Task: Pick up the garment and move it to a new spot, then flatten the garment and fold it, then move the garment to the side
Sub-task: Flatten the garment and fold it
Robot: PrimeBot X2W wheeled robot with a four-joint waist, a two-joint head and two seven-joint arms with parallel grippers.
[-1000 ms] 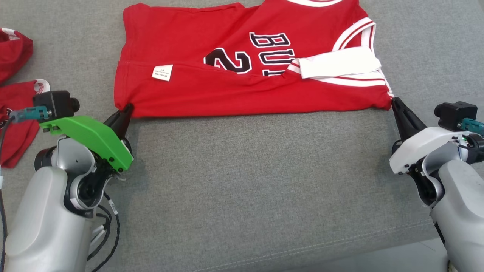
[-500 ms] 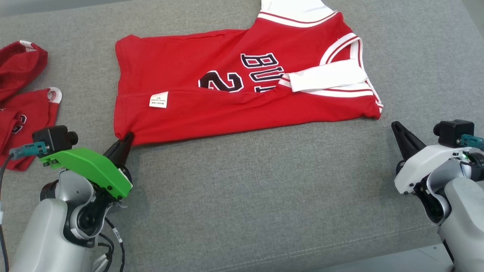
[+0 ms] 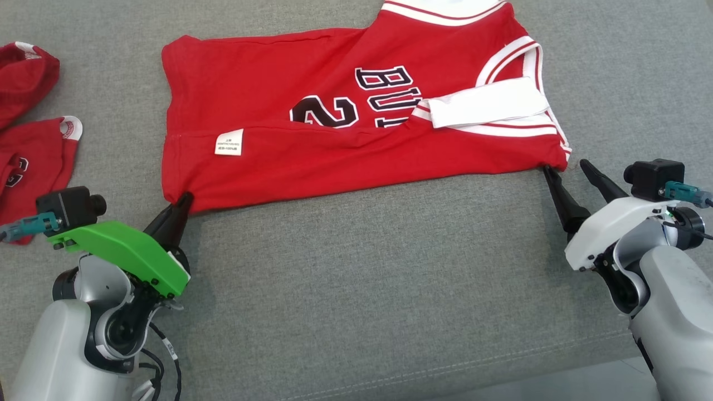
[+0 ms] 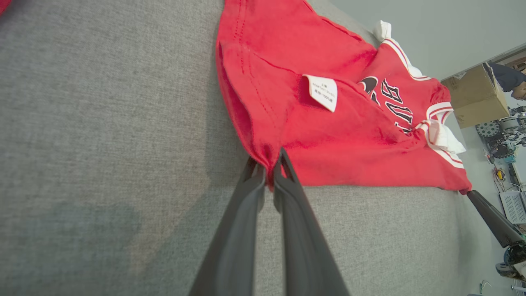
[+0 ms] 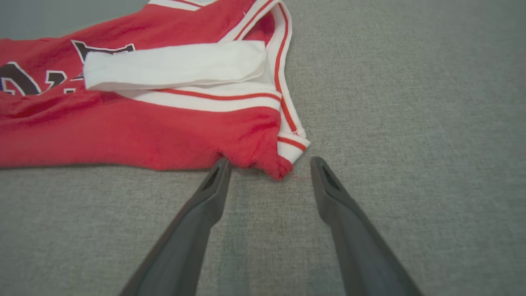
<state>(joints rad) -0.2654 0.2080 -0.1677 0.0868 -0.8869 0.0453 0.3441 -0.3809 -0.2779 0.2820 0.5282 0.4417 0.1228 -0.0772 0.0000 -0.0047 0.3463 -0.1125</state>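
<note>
1. The left end effector (image 3: pixel 181 201) is pinched shut on the near left corner of the garment (image 3: pixel 334 150). In the left wrist view its two dark fingers (image 4: pixel 242 222) squeeze a bunched bit of red hem between their tips.
2. The right end effector (image 3: pixel 566 167) stands wide open and holds nothing. In the right wrist view the near right corner of the garment, with its red and white trim, lies between the two spread tips. One tip sits right at the red edge and the other stands clear of the cloth.
3. The garment is a red sleeveless jersey stretched across between the two end effectors, hem to the left and armholes to the right. Its near long edge is folded up over the front and hides the lower part of the dark number and letters.
4. A white label (image 3: pixel 229 142) shows on the folded part near the left corner, and a white band (image 3: pixel 490 103) lies across the right end.
5. The garment rests flat on a grey cushion (image 3: pixel 362 289), towards the far side.
6. More red clothes (image 3: pixel 33 156) lie crumpled at the far left, well apart from the garment.
</note>
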